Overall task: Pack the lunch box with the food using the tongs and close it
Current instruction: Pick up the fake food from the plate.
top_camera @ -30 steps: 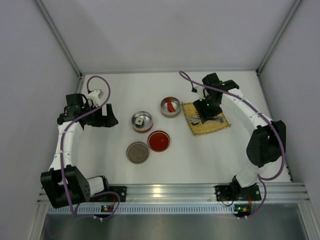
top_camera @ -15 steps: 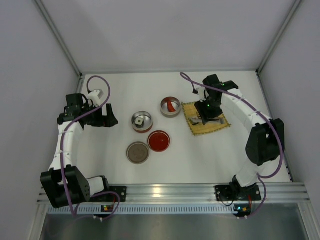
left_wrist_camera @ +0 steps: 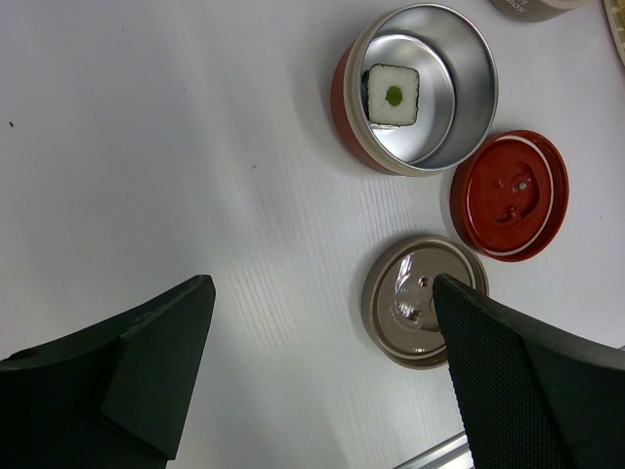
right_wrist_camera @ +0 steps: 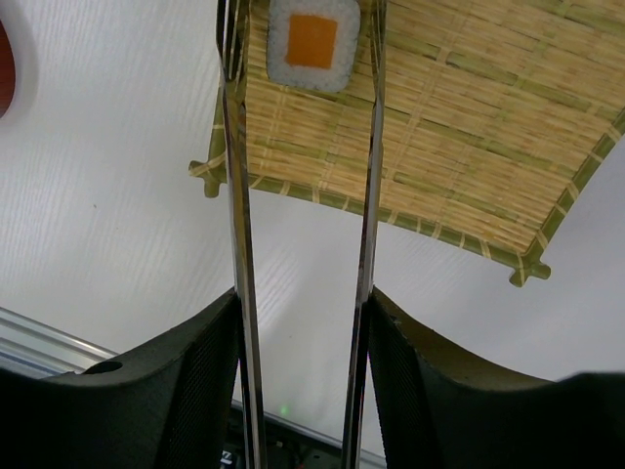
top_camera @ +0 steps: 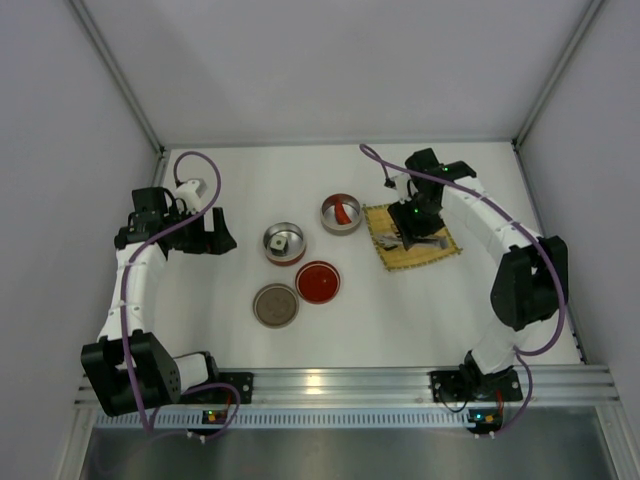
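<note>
My right gripper (right_wrist_camera: 303,298) is shut on the tongs (right_wrist_camera: 235,195), one finger pressed on the outside of each silvery arm. The two arms reach over the bamboo mat (right_wrist_camera: 459,147) and stand either side of a sushi piece (right_wrist_camera: 312,39) with an orange centre, with a gap on both sides. In the top view this gripper (top_camera: 408,232) hovers over the mat (top_camera: 440,245). One steel tin (left_wrist_camera: 459,117) of the lunch box holds a white sushi piece (left_wrist_camera: 393,95) with a green centre. The other tin (top_camera: 341,213) holds a red piece. My left gripper (left_wrist_camera: 322,293) is open over bare table.
A red lid (left_wrist_camera: 510,195) and a bronze lid (left_wrist_camera: 420,301) lie upside down in front of the tins. The metal rail (top_camera: 340,385) runs along the table's near edge. White walls close off the back and both sides.
The right gripper with the tongs has hardly moved over the mat. The left arm has not moved.
</note>
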### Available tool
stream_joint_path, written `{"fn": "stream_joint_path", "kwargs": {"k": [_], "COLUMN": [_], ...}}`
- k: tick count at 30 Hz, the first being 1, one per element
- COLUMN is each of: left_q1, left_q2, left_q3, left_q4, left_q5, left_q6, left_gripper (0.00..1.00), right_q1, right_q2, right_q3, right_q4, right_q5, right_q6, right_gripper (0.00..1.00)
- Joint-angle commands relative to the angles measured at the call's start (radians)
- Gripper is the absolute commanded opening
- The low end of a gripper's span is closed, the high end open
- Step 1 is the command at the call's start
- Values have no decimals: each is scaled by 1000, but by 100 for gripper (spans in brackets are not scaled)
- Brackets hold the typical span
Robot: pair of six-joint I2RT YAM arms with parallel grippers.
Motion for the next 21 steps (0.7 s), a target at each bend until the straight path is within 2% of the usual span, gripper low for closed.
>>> {"fn": "stream_joint_path", "kwargs": {"k": [1,6,9,16,21], "left_q1": [7,7,7,6,7], "left_q2": [-7,1,-1,-4,-8], "left_q3": [14,14,14,14,15], "left_q4": [12,15,16,16,9], "left_q5": [20,23,21,20,18], "left_q6": [1,0,0,0,6], "left_gripper": [98,98,98,98,98], "right_q1": [-14,-13,-13,-13,-1], "right_q2": [7,7,3,-39,-97], "right_q3": [61,59,59,79,108], "right_q4": [31,33,28,5,-9], "right_q5": [-16,-16,-16,-36,-93], "right_q6": [10,9,6,-8,-26], "right_gripper": [50,48,43,24,18]}}
